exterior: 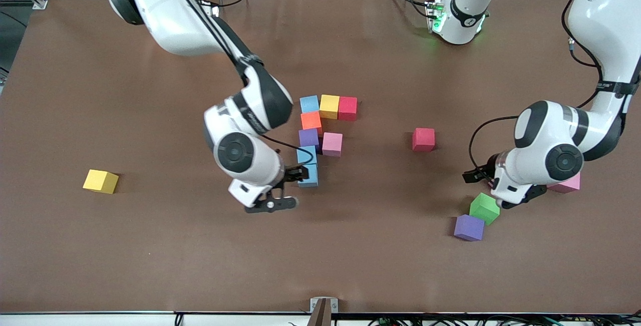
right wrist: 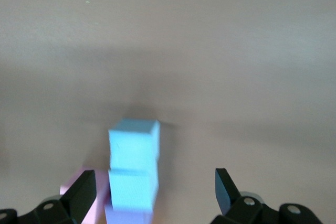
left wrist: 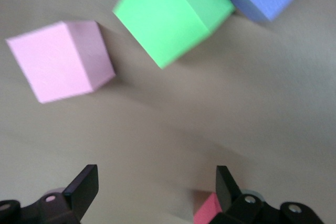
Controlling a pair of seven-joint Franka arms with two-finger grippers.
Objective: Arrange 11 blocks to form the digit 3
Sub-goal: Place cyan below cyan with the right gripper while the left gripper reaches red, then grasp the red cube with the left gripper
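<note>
Several blocks touch in a partial figure mid-table: blue (exterior: 309,103), yellow (exterior: 329,106) and red (exterior: 347,108) in a row. From there orange (exterior: 311,121), purple (exterior: 309,138) and two blue blocks (exterior: 307,155) (exterior: 309,176) run toward the camera, with pink (exterior: 332,144) beside the purple. My right gripper (exterior: 290,187) is open high above the table near the blue blocks (right wrist: 134,187), with nothing between its spread fingers. My left gripper (left wrist: 155,187) is open and empty, well above the table near the green block (left wrist: 170,14) and a pink block (left wrist: 60,61).
Loose blocks lie around: red (exterior: 423,139) between the arms, yellow (exterior: 100,181) toward the right arm's end, green (exterior: 484,208) and purple (exterior: 469,227) touching, and pink (exterior: 568,185) partly under the left arm. A pinkish-red block corner (left wrist: 206,212) shows by one left finger.
</note>
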